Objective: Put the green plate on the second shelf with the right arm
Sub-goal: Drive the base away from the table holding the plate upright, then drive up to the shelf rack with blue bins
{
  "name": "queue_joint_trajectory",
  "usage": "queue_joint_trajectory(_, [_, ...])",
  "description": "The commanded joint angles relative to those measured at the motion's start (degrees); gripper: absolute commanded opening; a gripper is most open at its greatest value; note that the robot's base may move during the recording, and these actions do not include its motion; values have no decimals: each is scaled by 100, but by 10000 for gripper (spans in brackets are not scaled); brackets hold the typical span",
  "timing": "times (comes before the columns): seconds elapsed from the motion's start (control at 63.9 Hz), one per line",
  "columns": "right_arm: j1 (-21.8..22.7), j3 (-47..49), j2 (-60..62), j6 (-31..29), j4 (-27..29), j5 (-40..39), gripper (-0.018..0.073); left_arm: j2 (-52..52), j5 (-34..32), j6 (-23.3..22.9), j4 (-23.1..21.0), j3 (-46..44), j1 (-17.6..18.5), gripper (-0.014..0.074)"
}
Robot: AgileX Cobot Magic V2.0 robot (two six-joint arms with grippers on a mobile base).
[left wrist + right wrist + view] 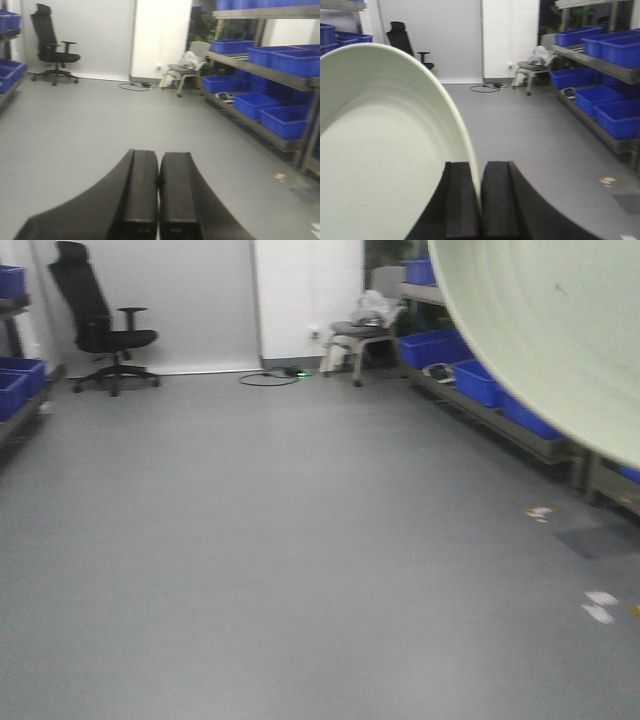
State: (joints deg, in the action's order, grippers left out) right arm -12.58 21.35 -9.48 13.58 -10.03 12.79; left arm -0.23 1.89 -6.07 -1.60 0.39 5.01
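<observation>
The pale mint-green plate (380, 150) fills the left half of the right wrist view, held on edge. My right gripper (480, 172) is shut on its rim, one black finger on each side of the thin edge. The plate's underside (560, 330) also fills the top right corner of the front view, in the air above the floor. My left gripper (158, 165) is shut and empty, its two black fingers pressed together above the grey floor. The right arm itself is out of view.
A metal shelf rack (265, 70) with several blue bins (285, 120) runs along the right wall. More blue bins (15, 380) stand at the left. A black office chair (100, 325) and a grey chair (360, 335) stand by the far wall, with a cable (268, 377) on the floor.
</observation>
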Motion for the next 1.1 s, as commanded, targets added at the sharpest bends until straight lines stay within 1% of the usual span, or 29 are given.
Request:
queue_joint_trajectory(0.0, [39,194,-67,32,-15,-637,56,-93,-511,-19,-47,234,17,130])
queue_joint_trajectory(1.081, [39,194,-67,32,-15,-637,56,-93,-511,-19,-47,234,17,130])
